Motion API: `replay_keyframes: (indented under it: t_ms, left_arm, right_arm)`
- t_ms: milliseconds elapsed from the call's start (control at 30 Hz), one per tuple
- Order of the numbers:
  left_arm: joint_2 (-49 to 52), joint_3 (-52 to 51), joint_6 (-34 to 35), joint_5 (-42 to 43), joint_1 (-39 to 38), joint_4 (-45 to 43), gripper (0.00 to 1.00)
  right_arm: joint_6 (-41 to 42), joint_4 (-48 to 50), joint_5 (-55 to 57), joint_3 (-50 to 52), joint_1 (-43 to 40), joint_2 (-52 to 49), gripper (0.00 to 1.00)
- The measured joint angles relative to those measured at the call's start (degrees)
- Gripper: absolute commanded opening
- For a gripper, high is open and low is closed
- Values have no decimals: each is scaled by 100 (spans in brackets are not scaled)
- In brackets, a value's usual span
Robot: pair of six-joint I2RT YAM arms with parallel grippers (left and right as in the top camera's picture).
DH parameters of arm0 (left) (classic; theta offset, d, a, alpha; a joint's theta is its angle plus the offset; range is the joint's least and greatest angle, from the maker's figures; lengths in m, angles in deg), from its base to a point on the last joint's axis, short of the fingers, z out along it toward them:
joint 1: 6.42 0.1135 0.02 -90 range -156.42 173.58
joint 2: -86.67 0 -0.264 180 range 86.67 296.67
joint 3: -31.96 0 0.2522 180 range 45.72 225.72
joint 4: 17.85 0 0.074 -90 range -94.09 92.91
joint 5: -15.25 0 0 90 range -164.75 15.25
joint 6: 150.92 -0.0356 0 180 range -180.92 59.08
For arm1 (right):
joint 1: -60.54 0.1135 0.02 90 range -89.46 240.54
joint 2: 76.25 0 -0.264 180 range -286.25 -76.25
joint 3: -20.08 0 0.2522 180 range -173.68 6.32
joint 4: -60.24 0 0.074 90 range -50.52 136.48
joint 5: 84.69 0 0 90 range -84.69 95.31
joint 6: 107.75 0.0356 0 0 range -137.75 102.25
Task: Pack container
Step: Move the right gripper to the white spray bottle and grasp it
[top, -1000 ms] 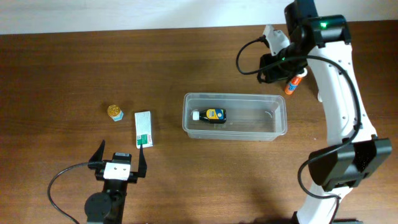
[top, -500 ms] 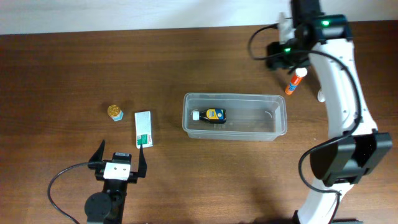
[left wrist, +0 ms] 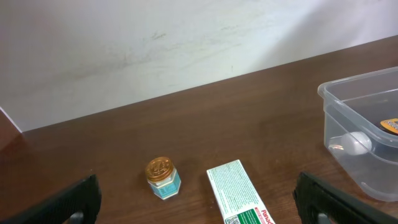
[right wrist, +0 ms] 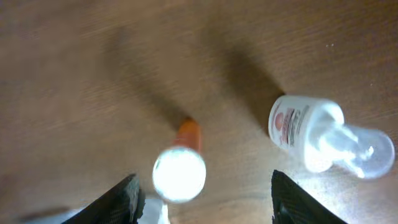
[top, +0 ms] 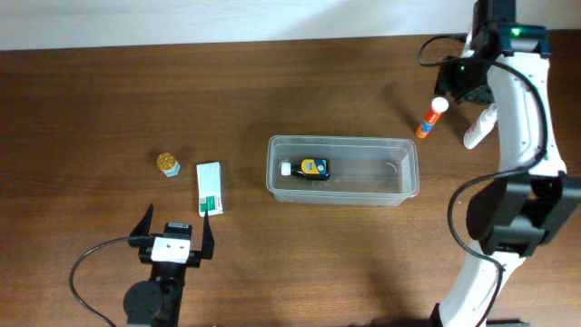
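Container (top: 363, 173) mid-table; orange tube (top: 429, 120) near far-right corner, apart.

We take this for a robotics lab or test bench. We see a brown wooden table (top: 109, 91) against a plain white wall (left wrist: 186, 37), with cabled robot arms (top: 519, 109) mounted at it.

Container (top: 343, 170) clear glossy plastic; table (top: 272, 82) dark matt wood; box (top: 210, 188) printed cardboard; jar (left wrist: 163, 177) gold lid.
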Motion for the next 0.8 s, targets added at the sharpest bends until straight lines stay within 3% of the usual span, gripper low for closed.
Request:
replay_keyframes:
  t_ms: [433,800]
  left_arm:
    - [0,0,0,0,0,0,99]
    - [0,-2,0,0,0,0,99]
  right_arm:
    - [1237,337,223,2,-1185,-52,60]
    - [966,175,157,2,-1502,-164,61]
